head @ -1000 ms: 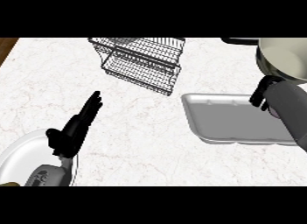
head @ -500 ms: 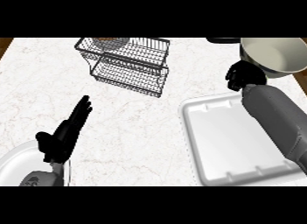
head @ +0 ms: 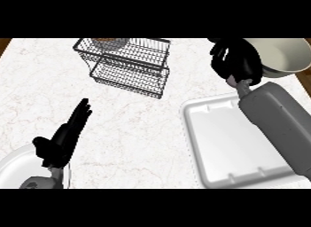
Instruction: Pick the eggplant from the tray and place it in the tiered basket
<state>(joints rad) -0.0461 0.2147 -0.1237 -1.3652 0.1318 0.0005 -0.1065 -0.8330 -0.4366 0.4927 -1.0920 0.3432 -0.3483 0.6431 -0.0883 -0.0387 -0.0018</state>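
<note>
Curling beyond the tray (head: 213, 146), right robot hand (head: 235, 62).

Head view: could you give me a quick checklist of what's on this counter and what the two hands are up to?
Surface: white marbled counter, wood floor at its sides.
Job's things: wire tiered basket at the back, something brownish in its top tier; white tray looks empty; eggplant barely visible at the right hand's palm.
Clutter: cream bowl back right; white plate front left.
Hands: left hand open, fingers straight, resting near the plate; right hand curled, beside the bowl, contents mostly hidden.
Cables: nothing seen.
Surroundings: nothing seen.
</note>
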